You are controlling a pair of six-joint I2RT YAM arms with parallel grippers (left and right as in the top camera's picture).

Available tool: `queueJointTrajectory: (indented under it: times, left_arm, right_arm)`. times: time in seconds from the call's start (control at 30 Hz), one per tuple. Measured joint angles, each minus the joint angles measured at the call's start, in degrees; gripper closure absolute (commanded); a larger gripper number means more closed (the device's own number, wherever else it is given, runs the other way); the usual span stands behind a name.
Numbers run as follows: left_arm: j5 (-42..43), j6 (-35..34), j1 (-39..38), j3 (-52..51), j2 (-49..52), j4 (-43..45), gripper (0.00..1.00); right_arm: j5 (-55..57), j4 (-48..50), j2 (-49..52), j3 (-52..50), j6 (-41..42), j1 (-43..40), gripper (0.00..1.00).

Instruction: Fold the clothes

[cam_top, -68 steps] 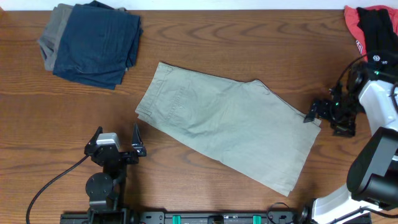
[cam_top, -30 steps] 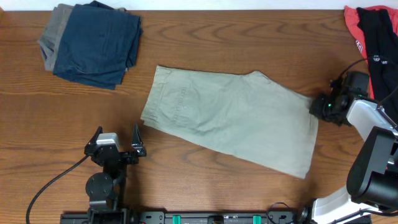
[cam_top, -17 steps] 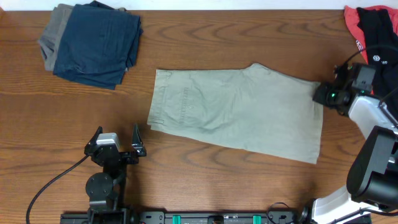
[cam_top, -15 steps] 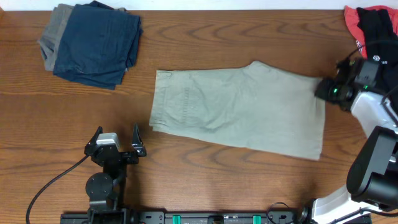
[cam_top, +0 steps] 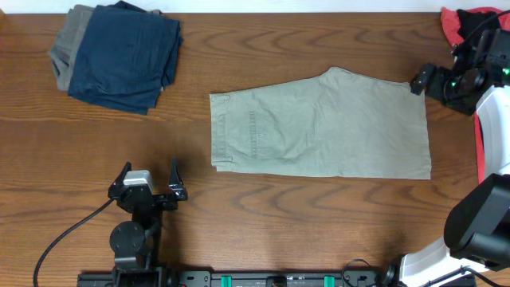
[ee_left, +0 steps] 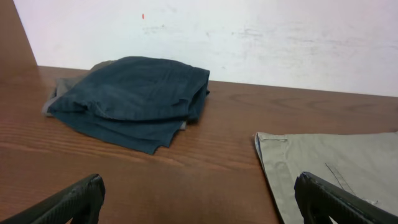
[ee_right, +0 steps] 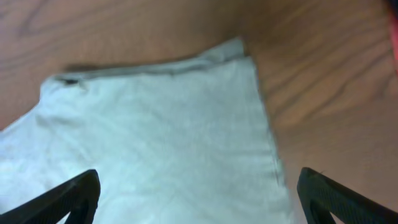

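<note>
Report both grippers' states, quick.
Left gripper: open, holding nothing.
Right gripper: open over a corner of the khaki shorts, gripping nothing.

Your shorts [cam_top: 319, 123] are a plain light khaki-beige, and their seams are stitched in the same tone. In the right wrist view they look paler, almost off-white. The table [cam_top: 279, 231] is reddish-brown wood with darker wavy grain streaks. You see a navy-blue garment [cam_top: 123, 56] with a grey garment [cam_top: 68, 40] showing at its edge. Another garment [cam_top: 478, 32] is red and black. The left gripper [cam_top: 149, 187] is black with a pale silver-grey block on it. The right gripper [cam_top: 422, 80] is black with a small green light, and its arm [cam_top: 490, 127] is white. The wall [ee_left: 249, 37] is white with one tiny red speck.
</note>
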Motion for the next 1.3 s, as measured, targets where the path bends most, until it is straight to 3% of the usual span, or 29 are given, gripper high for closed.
queueJointTrajectory:
  times: [0.17, 0.3, 0.37, 0.47, 0.5, 0.6, 0.93, 1.3]
  left_arm:
    - [0.0, -0.02, 0.0, 0.0, 0.0, 0.0, 0.02]
    - [0.0, 0.0, 0.0, 0.0, 0.0, -0.02, 0.02]
    - [0.0, 0.0, 0.0, 0.0, 0.0, -0.02, 0.02]
    - [0.0, 0.0, 0.0, 0.0, 0.0, 0.0, 0.02]
    - [0.0, 0.0, 0.0, 0.0, 0.0, -0.02, 0.02]
    - [0.0, 0.0, 0.0, 0.0, 0.0, 0.0, 0.02]
    - [0.0, 0.0, 0.0, 0.0, 0.02, -0.02, 0.02]
    - [0.0, 0.0, 0.0, 0.0, 0.02, 0.0, 0.02]
  right_arm:
    - [-9.11, -4.33, 0.0, 0.22, -1.29, 3.82, 0.01]
    - [-12.55, -5.25, 0.02, 0.22, -3.23, 11.47, 0.01]
    - [-13.18, -4.94, 0.02, 0.22, -3.72, 15.74, 0.21]
    - [-12.72, -2.21, 0.02, -0.42, -3.19, 22.97, 0.71]
    - [-12.04, -1.07, 0.02, -0.83, -2.19, 25.05, 0.82]
    - [-9.57, 3.45, 0.02, -3.32, 1.38, 31.85, 0.98]
    - [-3.54, 20.52, 3.23, -13.55, 12.39, 48.04, 0.99]
    - [-3.04, 26.27, 14.27, -14.16, 18.05, 56.0, 0.99]
